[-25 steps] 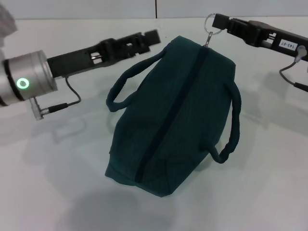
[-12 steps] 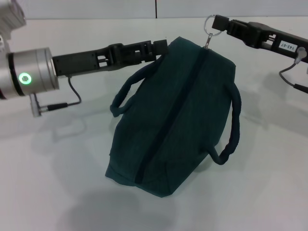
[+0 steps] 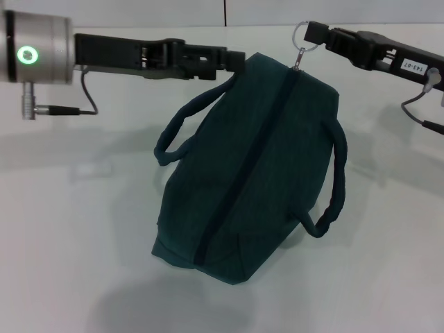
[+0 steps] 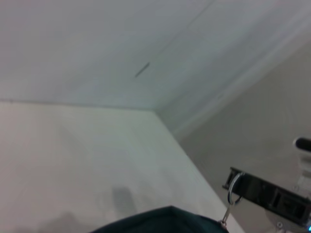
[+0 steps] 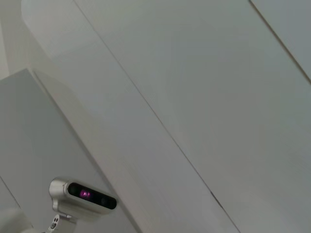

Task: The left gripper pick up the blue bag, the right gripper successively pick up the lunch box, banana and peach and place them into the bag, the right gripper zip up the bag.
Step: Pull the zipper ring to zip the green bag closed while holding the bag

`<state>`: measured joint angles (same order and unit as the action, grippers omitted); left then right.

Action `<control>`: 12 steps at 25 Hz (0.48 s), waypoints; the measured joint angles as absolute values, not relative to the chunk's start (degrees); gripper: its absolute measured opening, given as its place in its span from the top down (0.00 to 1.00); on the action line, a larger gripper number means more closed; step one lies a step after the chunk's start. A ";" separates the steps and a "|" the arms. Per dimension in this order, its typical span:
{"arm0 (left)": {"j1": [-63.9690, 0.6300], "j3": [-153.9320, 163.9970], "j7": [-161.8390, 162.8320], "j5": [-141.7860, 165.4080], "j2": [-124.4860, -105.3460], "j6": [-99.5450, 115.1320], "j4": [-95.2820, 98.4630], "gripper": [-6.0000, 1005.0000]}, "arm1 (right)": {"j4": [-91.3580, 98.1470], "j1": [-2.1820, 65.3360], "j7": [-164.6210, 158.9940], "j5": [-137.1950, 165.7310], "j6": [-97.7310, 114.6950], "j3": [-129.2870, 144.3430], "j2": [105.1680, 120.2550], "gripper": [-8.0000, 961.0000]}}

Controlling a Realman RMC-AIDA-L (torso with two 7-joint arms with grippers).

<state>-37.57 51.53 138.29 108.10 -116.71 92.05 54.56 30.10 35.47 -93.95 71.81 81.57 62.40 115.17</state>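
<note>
- Left gripper (image 3: 236, 61) reaches in from the left at the far end of the blue bag (image 3: 250, 166), its tip right against the bag's upper far corner; whether its fingers are apart or together I cannot tell.
- Right gripper (image 3: 313, 32) comes in from the right, its tip at the ring zipper pull (image 3: 302, 35) above the bag's far end; the ring sits against the fingertips, but I cannot tell whether they are clamped on it.
- That bag lies on the white table (image 3: 76, 229) between the two arms, lengthwise toward the robot, its zipper line (image 3: 246, 166) running closed along the top.
- One padded handle (image 3: 186, 125) loops out on the left side, the other (image 3: 336, 180) on the right.
- With the bag zipped, its inside is hidden, so nothing in it can be made out.
- From the left wrist camera only a sliver of the bag (image 4: 165, 221) shows, with the ring (image 4: 234, 191) and the right gripper (image 4: 243, 182) beyond it.
</note>
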 joint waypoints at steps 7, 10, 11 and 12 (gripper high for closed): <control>-37.78 55.48 140.91 109.61 -118.41 91.87 58.33 0.11 | 30.19 35.32 -93.86 71.80 81.72 62.40 115.30 0.93; -37.68 55.59 141.06 111.75 -119.16 91.64 59.24 0.11 | 30.10 35.39 -93.86 71.79 82.04 62.40 115.31 0.93; -37.68 55.63 141.06 112.35 -119.29 91.47 59.26 0.12 | 30.08 35.41 -93.86 71.79 82.08 62.40 115.31 0.93; -37.68 55.69 141.05 112.51 -119.33 91.39 59.22 0.12 | 30.08 35.43 -93.83 71.78 82.10 62.40 115.31 0.93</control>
<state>-37.68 55.69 141.05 112.51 -119.33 91.39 59.22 30.08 35.43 -93.83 71.78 82.10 62.40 115.31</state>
